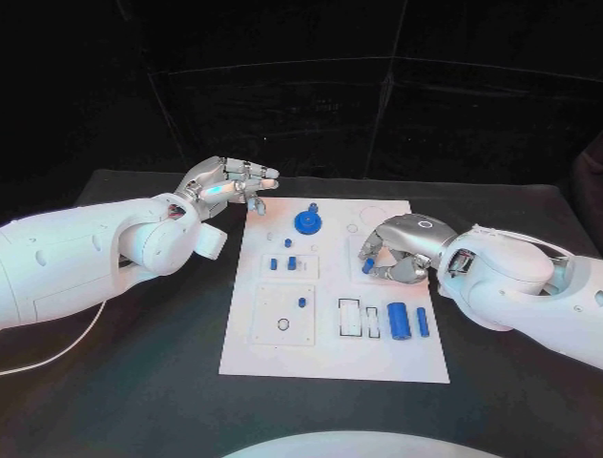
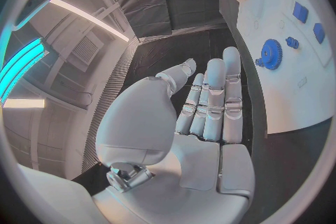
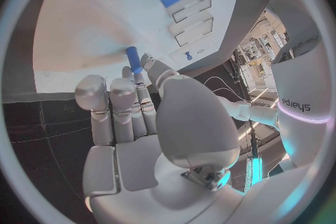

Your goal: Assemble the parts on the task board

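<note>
On the black surface (image 1: 136, 401), the white task board (image 1: 384, 358) carries your parts: a blue gear (image 1: 308, 222) near its far edge, a thick cylinder (image 1: 400, 321) and a thin rod (image 1: 423, 322) lying near the right side. Your right robot hand (image 1: 395, 250) hangs over the board's right half, fingers curled around a small blue peg (image 3: 133, 59), pinched at the fingertips (in the wrist view it points down at the board). Which hole it is meant for is hard to tell from here. To seat it well, keep the peg upright, line it over the opening first, then lower straight without twisting. Your left robot hand (image 1: 227, 184) hovers off the board's far left corner, fingers extended side by side, holding and touching nothing.
</note>
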Motion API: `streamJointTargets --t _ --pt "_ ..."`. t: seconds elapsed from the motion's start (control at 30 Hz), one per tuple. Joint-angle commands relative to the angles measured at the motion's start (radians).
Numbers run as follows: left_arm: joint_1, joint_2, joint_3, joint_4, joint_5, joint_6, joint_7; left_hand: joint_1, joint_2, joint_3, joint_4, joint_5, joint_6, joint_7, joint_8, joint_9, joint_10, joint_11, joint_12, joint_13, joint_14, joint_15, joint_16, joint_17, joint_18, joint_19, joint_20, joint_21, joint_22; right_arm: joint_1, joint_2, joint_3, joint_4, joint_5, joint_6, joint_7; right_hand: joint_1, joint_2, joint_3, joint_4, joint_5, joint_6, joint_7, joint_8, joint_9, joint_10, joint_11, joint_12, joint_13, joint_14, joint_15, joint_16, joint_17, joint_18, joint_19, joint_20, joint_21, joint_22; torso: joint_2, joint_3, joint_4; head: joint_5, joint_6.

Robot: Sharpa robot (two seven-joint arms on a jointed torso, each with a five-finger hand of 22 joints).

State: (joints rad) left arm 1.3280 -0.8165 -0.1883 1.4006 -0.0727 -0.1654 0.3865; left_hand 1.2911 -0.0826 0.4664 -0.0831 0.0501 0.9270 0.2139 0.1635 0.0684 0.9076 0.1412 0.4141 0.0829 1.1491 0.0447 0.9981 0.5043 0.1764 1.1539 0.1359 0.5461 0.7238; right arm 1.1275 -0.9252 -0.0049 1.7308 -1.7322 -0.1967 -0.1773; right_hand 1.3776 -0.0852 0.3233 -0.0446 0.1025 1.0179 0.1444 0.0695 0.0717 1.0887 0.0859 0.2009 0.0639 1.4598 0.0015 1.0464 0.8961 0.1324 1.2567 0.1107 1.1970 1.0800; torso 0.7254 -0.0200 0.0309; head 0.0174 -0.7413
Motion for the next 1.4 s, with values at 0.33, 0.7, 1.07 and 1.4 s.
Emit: streamJointTargets --t 0.33,0.7,1.07,1.4 --pt "0.002 0.001 0.001 0.000 0.003 0.012 0.002 0.000 0.009 -0.007 0.000 0.003 -0.009 0.001 0.005 -0.001 -0.009 -0.001 0.004 -0.001 -0.008 0.001 -0.006 -0.002 0.006 0.001 0.005 -0.004 -0.002 0.002 0.013 0.001 -0.015 -0.025 0.077 -0.019 -0.014 -0.001 0.032 0.003 -0.010 0.023 0.000 0.005 0.001 0.026 -0.002 -0.024 -0.001 0.007 -0.003 0.010 0.006 -0.022 0.010 -0.004 0.013 0.011 0.001 -0.0003 -0.0002 -0.001 -0.006" --pt "0.002 0.000 0.001 0.001 0.003 0.012 0.001 -0.001 0.010 -0.007 0.000 0.003 -0.009 0.001 0.006 -0.001 -0.010 -0.001 0.005 -0.001 -0.008 0.002 -0.006 -0.002 0.006 0.002 0.005 -0.005 -0.002 0.002 0.028 0.000 -0.022 -0.040 -0.032 -0.015 -0.012 0.025 0.117 0.007 -0.051 0.089 -0.008 0.026 0.009 0.112 -0.017 -0.037 0.006 0.028 -0.014 0.095 0.097 -0.042 0.069 -0.013 0.092 0.109 0.000 0.0002 0.0000 -0.002 -0.007" --pt "0.002 -0.001 0.001 0.002 0.003 0.013 -0.003 -0.001 0.010 -0.007 0.000 0.003 -0.009 0.001 0.006 -0.001 -0.010 -0.001 0.005 -0.001 -0.008 0.002 -0.006 -0.002 0.006 0.002 0.005 -0.005 -0.002 0.002 -0.005 0.001 0.002 0.023 -0.099 -0.013 -0.020 0.028 0.131 0.014 -0.051 0.113 -0.014 0.035 0.013 0.139 -0.025 -0.043 0.009 0.030 -0.020 0.116 0.116 -0.046 0.081 -0.019 0.110 0.131 -0.001 -0.0013 -0.0014 -0.002 -0.006" --pt "0.002 -0.002 0.001 0.001 0.003 0.013 -0.003 0.000 0.012 -0.007 0.001 0.003 -0.010 0.002 0.007 -0.001 -0.011 0.000 0.007 -0.001 -0.008 0.002 -0.006 -0.003 0.006 0.002 0.005 -0.006 -0.003 0.002 -0.052 0.002 0.105 0.218 -0.118 0.124 -0.020 0.010 0.144 0.008 -0.033 0.102 -0.006 0.025 0.010 0.129 -0.018 -0.070 0.005 0.028 -0.015 0.126 0.123 -0.047 0.078 -0.017 0.113 0.134 0.000 0.0001 0.0000 0.003 -0.007"
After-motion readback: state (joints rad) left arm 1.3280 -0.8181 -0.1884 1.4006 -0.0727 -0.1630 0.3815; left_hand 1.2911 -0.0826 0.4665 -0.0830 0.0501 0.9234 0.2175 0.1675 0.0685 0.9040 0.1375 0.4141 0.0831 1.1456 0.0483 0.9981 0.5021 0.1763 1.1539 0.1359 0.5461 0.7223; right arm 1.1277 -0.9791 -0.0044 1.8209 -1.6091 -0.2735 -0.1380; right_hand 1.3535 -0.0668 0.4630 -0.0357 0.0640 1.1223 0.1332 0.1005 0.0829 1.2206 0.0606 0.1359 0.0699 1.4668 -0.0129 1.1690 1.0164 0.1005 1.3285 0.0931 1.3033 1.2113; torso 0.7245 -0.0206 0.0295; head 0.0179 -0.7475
